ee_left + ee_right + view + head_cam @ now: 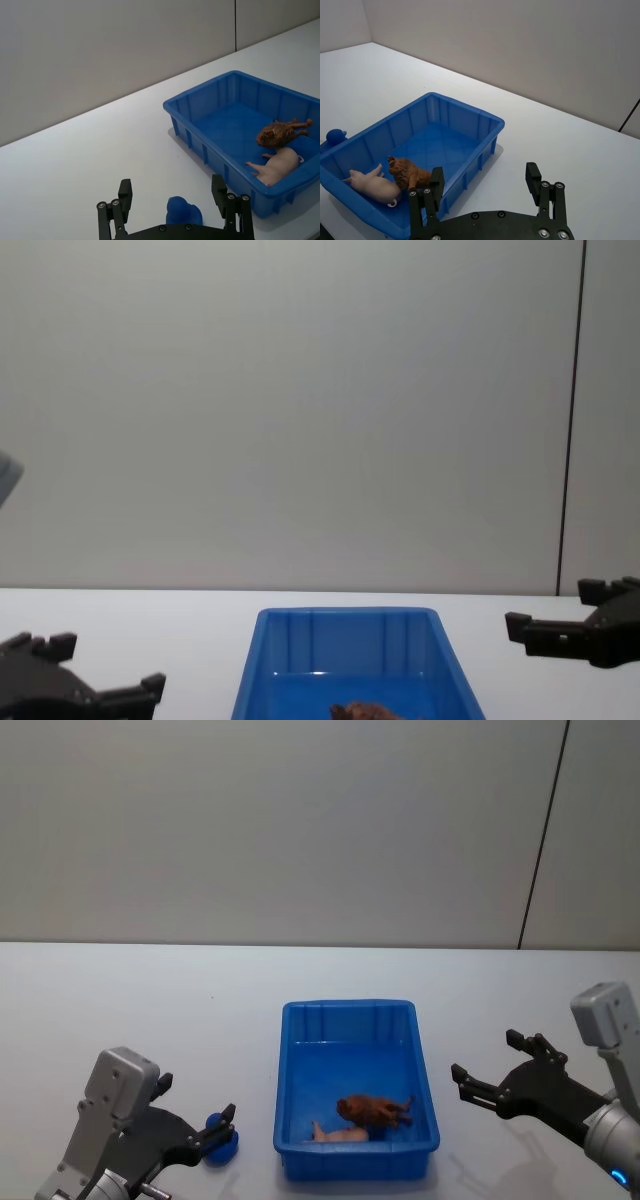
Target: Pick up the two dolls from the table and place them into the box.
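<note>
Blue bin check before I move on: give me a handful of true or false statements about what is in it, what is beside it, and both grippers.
1. The brown doll and the pink doll both lie inside the blue bin. True.
2. The right gripper is shut on a doll. False: it is open and holds nothing, hovering over the table on the bin's right.
3. A small blue object sits on the table outside the bin, between the fingers of the open left gripper. True.
4. The two dolls lie at the bin's far end. False: they are at the end nearest the robot.
5. The bin is tipped on its side. False: it sits flat, opening upward.
</note>
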You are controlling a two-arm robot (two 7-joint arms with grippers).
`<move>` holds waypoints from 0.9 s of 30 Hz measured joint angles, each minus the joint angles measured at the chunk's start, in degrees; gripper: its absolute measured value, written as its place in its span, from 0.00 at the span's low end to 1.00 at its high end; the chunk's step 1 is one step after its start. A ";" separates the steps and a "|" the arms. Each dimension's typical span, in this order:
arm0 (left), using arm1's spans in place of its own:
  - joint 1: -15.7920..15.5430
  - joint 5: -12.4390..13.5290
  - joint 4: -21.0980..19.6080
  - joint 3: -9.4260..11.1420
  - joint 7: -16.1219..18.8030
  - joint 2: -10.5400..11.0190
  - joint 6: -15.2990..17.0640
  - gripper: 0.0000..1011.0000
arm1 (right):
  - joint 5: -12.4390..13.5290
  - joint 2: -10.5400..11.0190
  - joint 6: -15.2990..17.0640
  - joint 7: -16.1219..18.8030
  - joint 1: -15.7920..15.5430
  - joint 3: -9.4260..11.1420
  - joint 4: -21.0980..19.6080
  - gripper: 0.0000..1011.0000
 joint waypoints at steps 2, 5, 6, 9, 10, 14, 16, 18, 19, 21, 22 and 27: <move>-0.53 -0.08 1.78 -0.04 -1.51 -0.37 -0.67 0.99 | 0.02 0.01 -0.01 0.00 -0.01 0.02 -0.02 0.99; -1.54 -0.11 4.63 -0.04 -3.83 -1.17 -1.73 0.99 | 0.02 0.03 -0.02 0.00 -0.02 0.02 -0.03 0.99; -1.79 -0.11 5.29 -0.04 -4.54 -1.36 -2.07 0.99 | 0.02 0.03 -0.02 0.00 -0.03 0.02 -0.03 0.99; -2.95 -0.10 8.14 -0.01 -6.65 -2.27 -3.12 0.99 | 0.02 0.05 -0.02 0.00 -0.04 0.02 -0.03 0.99; -3.55 -0.07 9.48 0.05 -7.78 -2.75 -3.61 0.99 | 0.02 0.05 -0.02 0.00 -0.05 0.02 -0.04 0.99; -4.95 0.11 12.70 0.22 -9.99 -3.90 -4.91 0.99 | 0.02 0.07 -0.02 0.00 -0.06 0.02 -0.04 0.99; -5.76 0.25 14.45 0.32 -11.01 -4.56 -5.41 0.99 | 0.02 0.07 -0.02 0.00 -0.06 0.02 -0.03 0.99; -6.20 0.39 15.42 0.39 -11.75 -4.93 -5.70 0.99 | 0.02 0.07 -0.02 0.00 -0.06 0.02 -0.04 0.99; -6.47 0.45 16.01 0.41 -12.06 -5.13 -5.80 0.99 | 0.02 0.07 -0.02 0.00 -0.06 0.02 -0.03 0.99; -7.10 0.64 17.28 0.49 -13.01 -5.60 -6.01 0.99 | 0.02 0.07 -0.02 0.00 -0.06 0.02 -0.04 0.99; -7.29 0.67 17.65 0.51 -13.22 -5.74 -6.02 0.99 | 0.02 0.07 -0.02 0.00 -0.06 0.02 -0.03 0.99; -8.45 1.05 20.17 0.66 -15.33 -6.63 -5.90 0.99 | 0.02 0.07 -0.02 0.00 -0.06 0.02 -0.04 0.99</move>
